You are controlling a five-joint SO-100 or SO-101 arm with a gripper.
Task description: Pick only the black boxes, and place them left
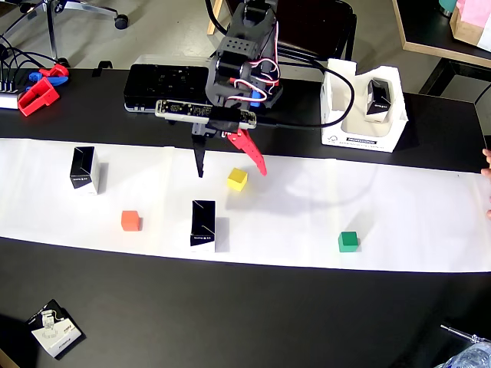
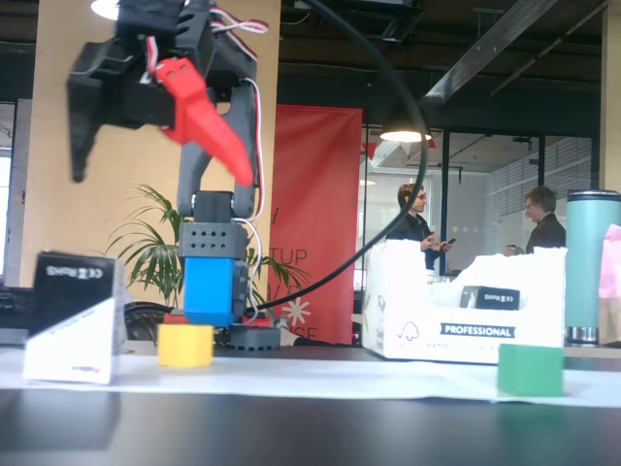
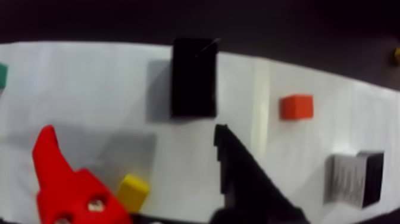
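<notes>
Two black boxes stand upright on the white paper strip [image 1: 307, 192]: one at the left [image 1: 84, 170] and one near the front middle [image 1: 203, 225]. In the wrist view the middle box [image 3: 194, 77] lies ahead of the fingers and the other [image 3: 357, 179] is at the right. The fixed view shows one box [image 2: 76, 316] close by at the left. A third black box [image 1: 378, 98] lies inside a white carton [image 1: 337, 126]. My gripper [image 1: 232, 170] [image 2: 160, 178] [image 3: 134, 134] hangs open and empty above the paper, behind the middle box and next to the yellow cube.
A yellow cube [image 1: 238, 179], an orange cube [image 1: 131, 221] and a green cube [image 1: 348, 241] sit on the paper. A flat black device [image 1: 165, 86] lies to the left of the arm. Red and blue parts [image 1: 38, 88] are at the far left, and a small packet [image 1: 55, 331] at the front left.
</notes>
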